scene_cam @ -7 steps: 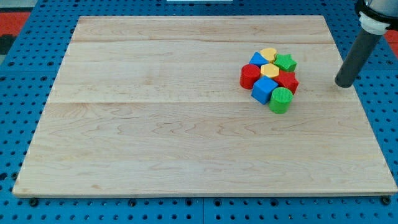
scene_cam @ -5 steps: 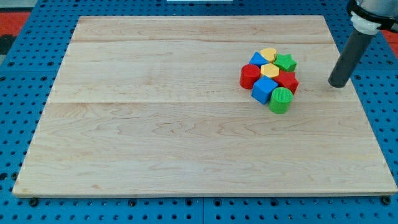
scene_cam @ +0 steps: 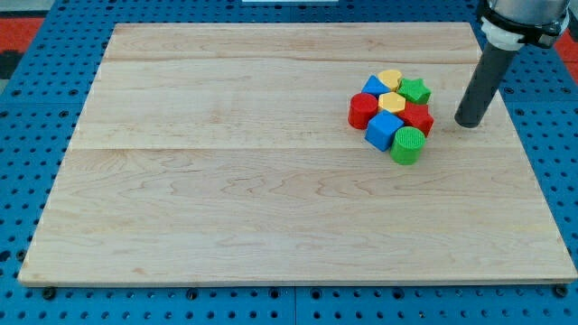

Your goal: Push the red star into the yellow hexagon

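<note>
The red star (scene_cam: 418, 117) sits in a tight cluster of blocks at the view's right, touching the yellow hexagon (scene_cam: 392, 102) on its upper left. My tip (scene_cam: 467, 123) stands on the board to the right of the cluster, a short gap from the red star and level with it. The dark rod rises from the tip toward the view's top right corner.
The cluster also holds a yellow heart (scene_cam: 390, 79), a green star (scene_cam: 415, 90), a blue block (scene_cam: 373, 87), a red cylinder (scene_cam: 363, 111), a blue cube (scene_cam: 383, 131) and a green cylinder (scene_cam: 407, 144). The wooden board (scene_cam: 226, 181) lies on a blue pegboard; its right edge is near my tip.
My tip has slid left toward the cluster, from near the board's right edge to close beside the red star. The blocks have not moved.
</note>
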Controlling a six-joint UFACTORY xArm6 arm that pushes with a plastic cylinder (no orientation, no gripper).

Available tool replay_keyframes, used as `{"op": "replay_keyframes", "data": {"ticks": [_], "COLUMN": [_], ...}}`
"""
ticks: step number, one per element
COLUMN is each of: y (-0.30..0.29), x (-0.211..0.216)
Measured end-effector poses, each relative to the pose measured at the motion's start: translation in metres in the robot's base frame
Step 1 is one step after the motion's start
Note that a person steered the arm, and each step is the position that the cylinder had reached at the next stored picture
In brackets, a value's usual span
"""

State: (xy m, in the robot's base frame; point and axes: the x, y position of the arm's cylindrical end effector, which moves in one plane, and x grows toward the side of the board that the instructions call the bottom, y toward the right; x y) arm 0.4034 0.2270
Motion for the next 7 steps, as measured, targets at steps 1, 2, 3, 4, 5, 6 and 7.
{"op": "replay_keyframes", "data": {"ticks": [1, 2, 3, 4, 5, 6, 7], "y": [-0.018, -0.035, -0.058, -0.074, -0.084, -0.134, -0.17], "x": [0.0, 0.0, 0.0, 0.0, 0.0, 0.0, 0.0]}}
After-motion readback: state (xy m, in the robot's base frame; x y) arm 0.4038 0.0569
